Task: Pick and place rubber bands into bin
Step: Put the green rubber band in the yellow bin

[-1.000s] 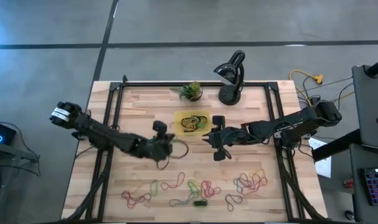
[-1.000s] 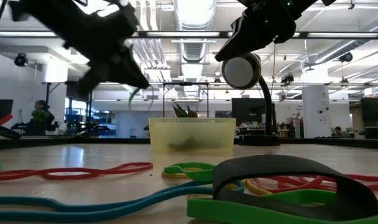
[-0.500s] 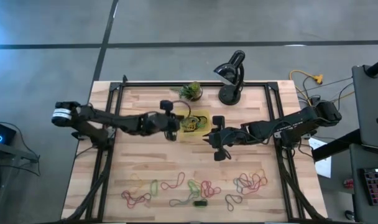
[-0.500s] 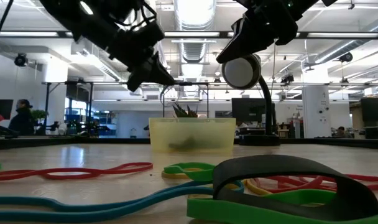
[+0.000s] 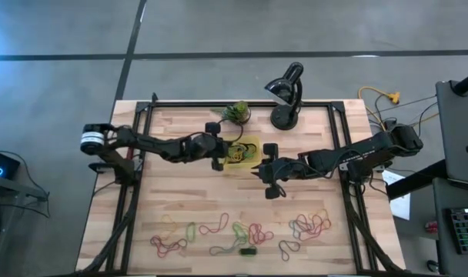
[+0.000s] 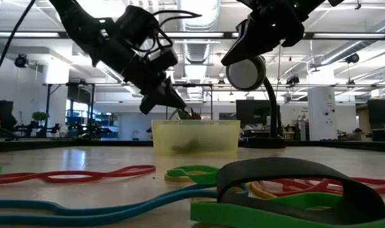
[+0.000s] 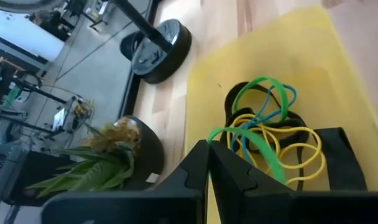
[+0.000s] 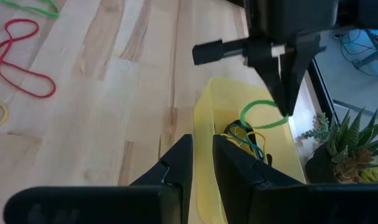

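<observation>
Left gripper [image 5: 221,151] hangs over the bin's [image 5: 253,141] left edge, fingers pinched tight on a green rubber band [image 8: 263,114] dangling above the bands already inside [image 7: 263,134]. Bin sits mid-table toward the far side. Right gripper [image 5: 268,171] waits just right of it — fingers slightly apart, nothing held.

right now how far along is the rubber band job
Early on. A few bands already lie in the yellow bin. In hand: the left gripper hangs over the bin, shut on a green band. Left: most rubber bands lie scattered along the table's front edge. The right gripper waits beside the bin.
</observation>
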Robot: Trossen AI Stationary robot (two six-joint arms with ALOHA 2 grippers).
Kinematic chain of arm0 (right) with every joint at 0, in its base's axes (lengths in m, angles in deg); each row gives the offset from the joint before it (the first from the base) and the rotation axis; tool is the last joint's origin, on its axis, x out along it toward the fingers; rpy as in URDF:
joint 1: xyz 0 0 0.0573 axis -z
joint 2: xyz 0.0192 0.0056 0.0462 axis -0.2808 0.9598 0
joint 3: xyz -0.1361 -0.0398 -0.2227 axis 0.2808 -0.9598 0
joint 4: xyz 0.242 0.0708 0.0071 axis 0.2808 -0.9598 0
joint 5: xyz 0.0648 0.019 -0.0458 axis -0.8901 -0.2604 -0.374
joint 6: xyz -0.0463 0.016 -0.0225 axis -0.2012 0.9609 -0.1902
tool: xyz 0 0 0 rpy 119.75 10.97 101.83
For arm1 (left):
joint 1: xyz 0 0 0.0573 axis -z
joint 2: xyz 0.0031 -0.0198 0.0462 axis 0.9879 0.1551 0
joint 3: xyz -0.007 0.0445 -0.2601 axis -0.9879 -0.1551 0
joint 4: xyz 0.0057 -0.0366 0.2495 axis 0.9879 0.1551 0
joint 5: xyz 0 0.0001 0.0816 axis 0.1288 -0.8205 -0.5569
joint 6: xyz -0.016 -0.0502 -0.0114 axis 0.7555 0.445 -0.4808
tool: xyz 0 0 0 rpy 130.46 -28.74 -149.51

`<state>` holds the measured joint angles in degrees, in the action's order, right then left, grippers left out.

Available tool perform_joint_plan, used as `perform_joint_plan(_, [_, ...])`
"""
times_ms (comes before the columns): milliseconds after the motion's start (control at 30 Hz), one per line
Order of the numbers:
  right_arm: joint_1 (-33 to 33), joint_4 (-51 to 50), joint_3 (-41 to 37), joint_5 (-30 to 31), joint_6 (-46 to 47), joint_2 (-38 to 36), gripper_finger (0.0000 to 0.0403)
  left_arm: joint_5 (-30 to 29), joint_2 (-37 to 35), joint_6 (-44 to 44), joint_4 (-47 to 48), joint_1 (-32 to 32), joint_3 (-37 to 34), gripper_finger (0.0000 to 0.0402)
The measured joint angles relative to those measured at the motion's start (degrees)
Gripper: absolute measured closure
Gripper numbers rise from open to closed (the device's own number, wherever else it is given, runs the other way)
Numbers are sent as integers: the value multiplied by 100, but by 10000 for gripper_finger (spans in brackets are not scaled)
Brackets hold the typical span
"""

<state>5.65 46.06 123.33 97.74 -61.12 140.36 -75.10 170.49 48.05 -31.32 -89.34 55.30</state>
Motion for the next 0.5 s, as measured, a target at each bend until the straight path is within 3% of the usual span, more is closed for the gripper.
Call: perform_joint_plan(500, [1, -28, 0, -2, 2, 1, 346, 56, 255, 9, -87, -62, 46, 401])
